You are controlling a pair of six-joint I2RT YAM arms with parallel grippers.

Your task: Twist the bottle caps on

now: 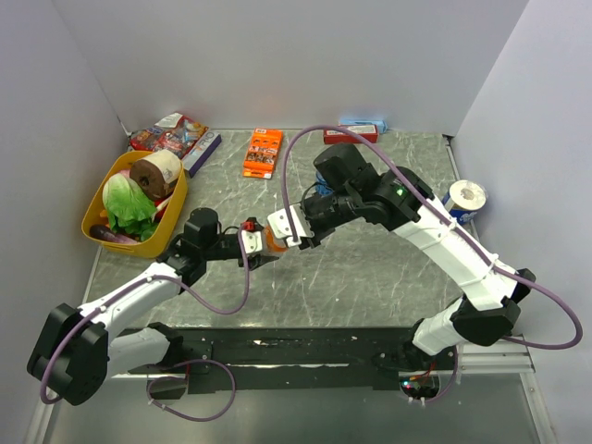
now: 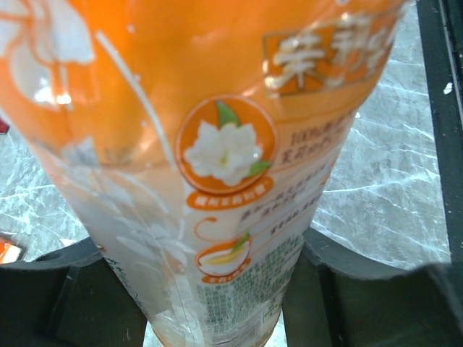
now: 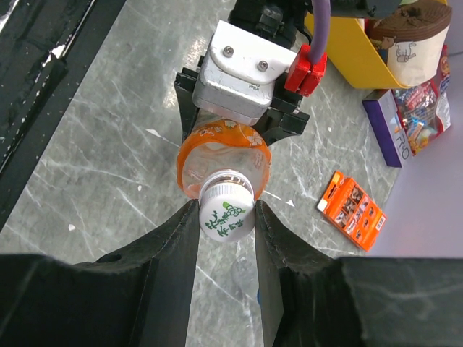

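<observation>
The taller bottle (image 1: 275,240) with an orange label is held tilted above the table's middle. My left gripper (image 1: 252,245) is shut on its body; in the left wrist view the bottle (image 2: 217,159) fills the frame, with the dark fingers (image 2: 347,282) on both sides of it. My right gripper (image 1: 289,228) is shut on the whitish cap (image 3: 226,211), which has green print and sits on the bottle's neck (image 3: 223,155). Both fingers (image 3: 173,246) press the cap's sides. The two short bottles and the blue caps are hidden or out of view.
A yellow basket (image 1: 97,217) of toy food stands at the left. Snack packets (image 1: 171,134), a flat orange box (image 1: 264,153) and a small red box (image 1: 356,131) lie along the back wall. A blue-and-white roll (image 1: 462,196) sits at the right wall.
</observation>
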